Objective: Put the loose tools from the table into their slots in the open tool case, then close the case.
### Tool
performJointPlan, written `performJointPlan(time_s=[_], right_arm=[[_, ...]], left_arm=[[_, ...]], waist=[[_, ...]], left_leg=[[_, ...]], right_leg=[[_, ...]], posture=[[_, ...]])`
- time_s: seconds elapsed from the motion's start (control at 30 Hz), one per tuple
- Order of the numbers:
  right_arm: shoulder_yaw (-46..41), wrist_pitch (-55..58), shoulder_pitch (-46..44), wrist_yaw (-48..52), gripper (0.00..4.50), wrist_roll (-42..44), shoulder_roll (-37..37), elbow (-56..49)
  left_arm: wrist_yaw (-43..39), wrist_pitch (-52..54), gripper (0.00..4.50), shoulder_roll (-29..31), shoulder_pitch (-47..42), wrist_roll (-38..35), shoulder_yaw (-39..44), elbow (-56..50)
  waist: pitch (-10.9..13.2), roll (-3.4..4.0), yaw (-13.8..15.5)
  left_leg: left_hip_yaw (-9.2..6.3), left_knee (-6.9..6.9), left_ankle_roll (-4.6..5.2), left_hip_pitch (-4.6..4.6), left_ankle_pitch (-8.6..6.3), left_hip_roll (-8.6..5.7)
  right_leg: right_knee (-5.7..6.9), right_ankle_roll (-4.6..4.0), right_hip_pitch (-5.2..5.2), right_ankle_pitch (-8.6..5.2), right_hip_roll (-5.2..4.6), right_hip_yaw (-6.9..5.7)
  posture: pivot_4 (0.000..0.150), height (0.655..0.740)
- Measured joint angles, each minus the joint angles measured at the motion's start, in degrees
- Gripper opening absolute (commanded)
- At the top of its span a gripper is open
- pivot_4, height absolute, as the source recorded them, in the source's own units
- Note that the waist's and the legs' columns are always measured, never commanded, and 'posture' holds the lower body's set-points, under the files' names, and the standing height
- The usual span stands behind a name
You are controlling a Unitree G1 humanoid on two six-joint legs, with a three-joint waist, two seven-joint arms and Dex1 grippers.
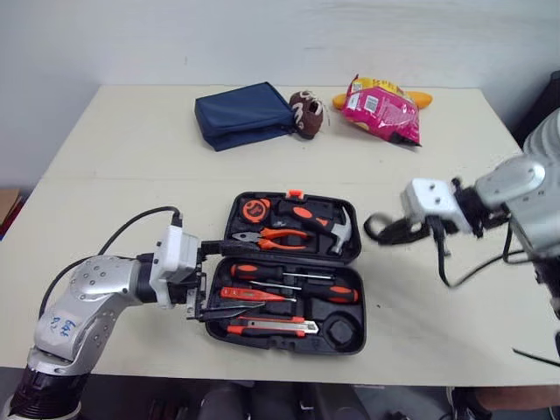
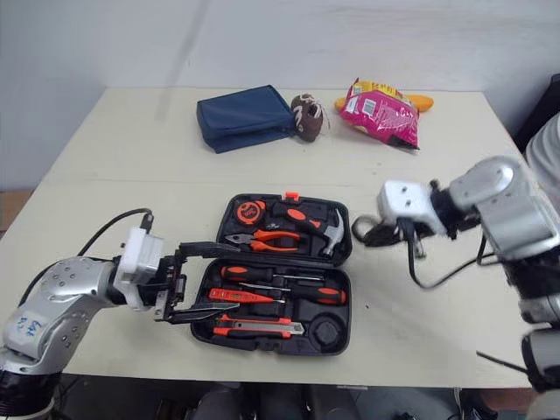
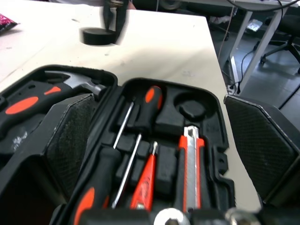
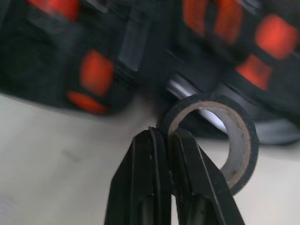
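Note:
The black tool case [image 1: 289, 341] lies open at the table's front middle. It holds a hammer [image 1: 324, 226], pliers [image 1: 271, 236], screwdrivers [image 1: 293, 293] and a utility knife [image 1: 271, 326]. A round slot [image 1: 341, 331] at its front right is empty. My left gripper [image 1: 213, 280] is open, its fingers [image 3: 70, 140] straddling the case's left end. My right gripper [image 1: 395, 231] hovers just right of the case's lid half, shut on the wall of a black tape roll [image 4: 234, 140], which hangs at its tip [image 1: 376, 229].
At the back of the table lie a navy pouch [image 1: 243, 114], a small brown toy [image 1: 306, 112] and a pink snack bag [image 1: 381, 107]. Bare tabletop lies right of the case, and a black cable [image 1: 455, 271] hangs from my right wrist.

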Motion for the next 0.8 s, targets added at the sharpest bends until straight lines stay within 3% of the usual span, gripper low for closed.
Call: performJointPlan(time_s=[0.07, 0.27, 0.47, 0.8], right_arm=[[1.0, 6.3, 6.0, 0.1, 0.02, 7.0, -2.0, -14.1], [3.4, 10.2, 14.8, -0.7, 0.02, 7.8, -2.7, -27.2], [5.9, 10.0, 15.7, -2.6, 0.02, 0.5, -2.4, -28.0], [6.6, 11.0, 12.4, -2.8, 0.02, -2.9, 0.7, -24.2]], left_arm=[[-2.6, -1.5, 4.50, 2.0, 1.8, 1.7, 0.4, 0.1], [-2.9, -2.0, 4.50, 1.5, 2.8, 2.0, 0.1, -0.4], [-2.2, -2.0, 4.50, 0.6, 3.5, 2.2, -1.6, -2.1], [-0.6, -1.9, 4.50, 0.6, 4.8, 2.2, -1.6, -2.6]], waist=[[0.0, 0.00, -0.1], [0.0, -0.19, 0.3], [0.0, -0.23, 0.0], [0.0, -0.30, 0.2]], left_leg=[[0.00, 0.00, 0.07, -0.05, -0.10, -0.01], [-0.09, 0.05, 0.22, -0.14, -0.19, -0.05], [-0.09, 0.07, 0.24, -0.14, -0.20, -0.04], [-0.11, 0.06, 0.25, -0.16, -0.19, -0.05]], right_leg=[[-0.08, 0.04, 0.00, -0.01, -0.05, 0.00], [-0.29, 0.13, 0.08, 0.05, -0.12, -0.07], [-0.29, 0.13, 0.08, 0.05, -0.11, -0.08], [-0.30, 0.10, 0.06, 0.04, -0.11, -0.09]], posture=[[0.150, 0.7400], [0.150, 0.7400], [0.150, 0.7400], [0.150, 0.7400]])
